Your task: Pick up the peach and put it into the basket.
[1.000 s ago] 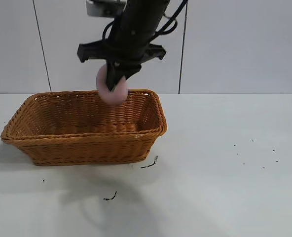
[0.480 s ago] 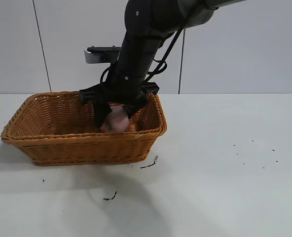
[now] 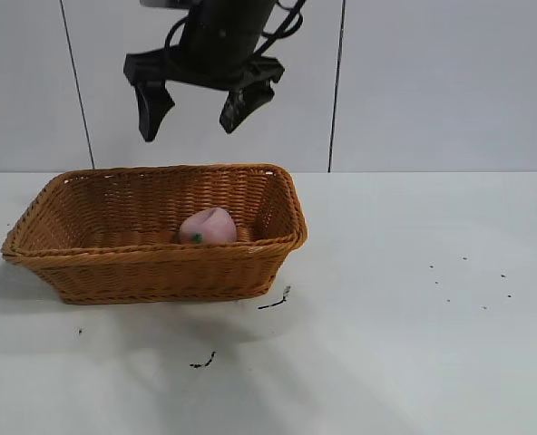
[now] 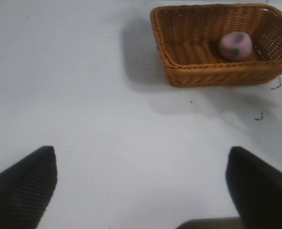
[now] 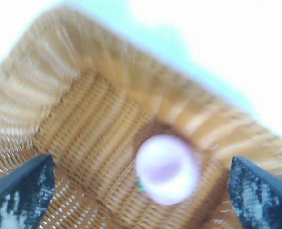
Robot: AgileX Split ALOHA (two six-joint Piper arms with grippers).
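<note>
Peach (image 3: 208, 227) lies in basket (image 3: 160, 263), well below right gripper (image 3: 194, 104), fingers (image 3: 150, 111) spread wide & empty; left gripper (image 4: 141, 191) likewise wide, empty.

My right arm (image 3: 219, 23) is cut off by the top edge. The basket's (image 3: 160, 267) front wall hides the peach's (image 3: 209, 226) underside.

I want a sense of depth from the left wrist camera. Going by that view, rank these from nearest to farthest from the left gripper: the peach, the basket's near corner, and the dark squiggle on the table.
1. Basket: its near corner comes first, facing the left gripper, whose jaws are open.
2. Dark squiggle: on the table beside the basket, slightly farther.
3. Peach: inside the basket, farthest.
</note>
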